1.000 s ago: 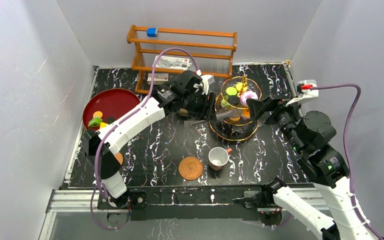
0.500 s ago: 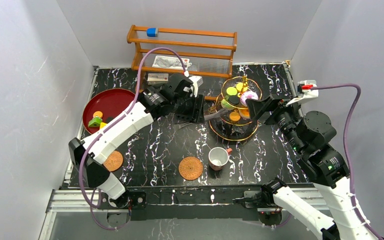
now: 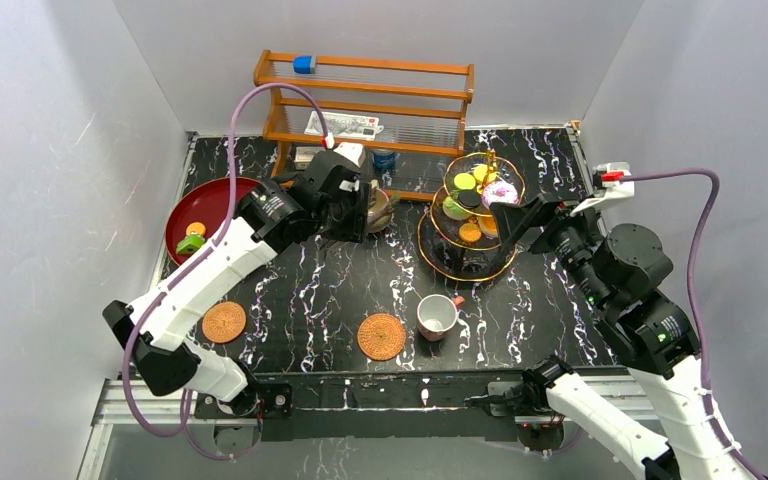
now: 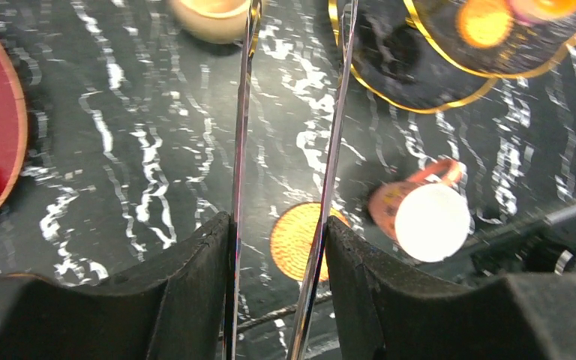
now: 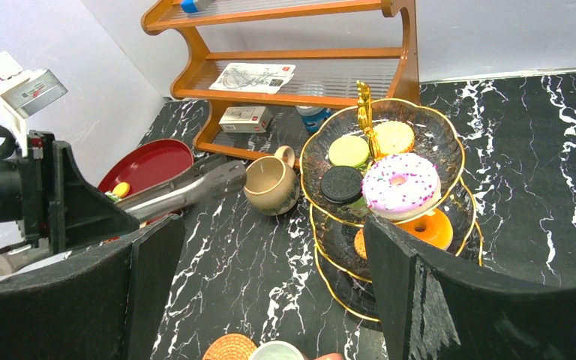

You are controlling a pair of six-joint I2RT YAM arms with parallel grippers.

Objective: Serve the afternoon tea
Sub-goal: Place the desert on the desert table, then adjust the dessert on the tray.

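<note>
My left gripper (image 4: 277,225) is shut on metal tongs (image 4: 241,135), whose two blades run forward between its fingers. In the right wrist view the tongs (image 5: 187,191) end just left of the tan mug (image 5: 270,184) with nothing between their tips. The mug (image 3: 378,208) stands left of the gold-rimmed tiered stand (image 3: 430,255), which carries a pink donut (image 5: 400,184), a dark cookie (image 5: 342,184) and other pastries. My right gripper (image 3: 520,215) hangs open beside the stand's right side. The white red-handled cup (image 3: 438,316) sits next to one coaster (image 3: 381,336); the other coaster (image 3: 224,322) lies at front left.
A red tray (image 3: 225,200) with a few toy fruits (image 3: 193,238) sits at the left. The wooden rack (image 3: 365,100) with boxes and a blue can (image 3: 384,158) stands along the back wall. White walls close in on both sides.
My left arm has pulled back to the left, away from the stand, carrying the tongs; the tan mug has come into view. The right arm has not moved.
</note>
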